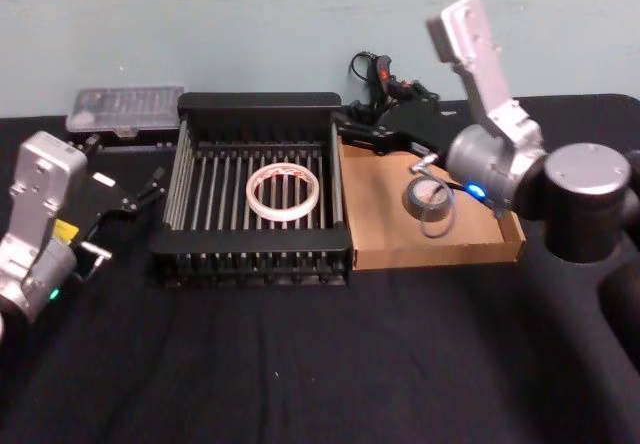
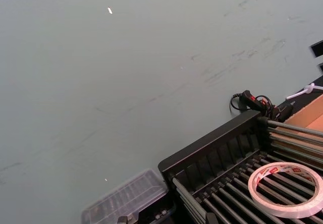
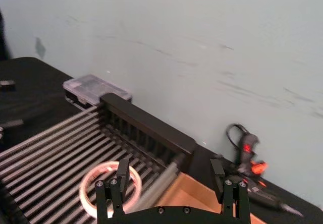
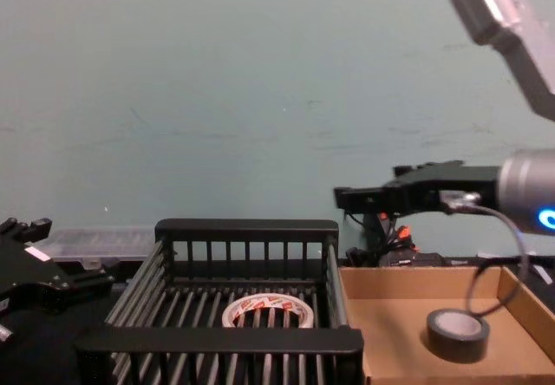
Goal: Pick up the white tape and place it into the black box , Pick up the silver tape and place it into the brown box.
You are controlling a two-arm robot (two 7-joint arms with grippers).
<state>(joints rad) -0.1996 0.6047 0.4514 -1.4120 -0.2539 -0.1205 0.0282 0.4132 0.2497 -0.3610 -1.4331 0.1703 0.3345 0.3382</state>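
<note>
Pale blue-green wall is seen behind a desk covered in black cloth, with a wide bare stretch of cloth between the boxes and the near edge. The black box, a slatted crate with thick rims, is placed at the middle, and the brown box, a shallow cardboard tray, is set touching its right side. The white tape lies flat on the bars inside the black box, slightly right of centre and apart from every wall. The silver tape is seen flat on the floor of the brown box, in its right half, apart from the low walls. A clear plastic case rests behind the crate's left corner, and a black-and-red corded hand device lies near the wall behind the tray.

The right arm is reached in from the right, its silver wrist raised over the tray's right edge. The right tool is held in the air above the rear left part of the brown box, well above the silver tape and pointing toward the crate; its fingers are spread apart with nothing between them. In the chest view the tool is seen level with the crate's top rim or higher.

The left arm is parked on the left of the desk, beside the crate's left wall. The left tool is pointed toward that wall; its fingers are spread apart.
</note>
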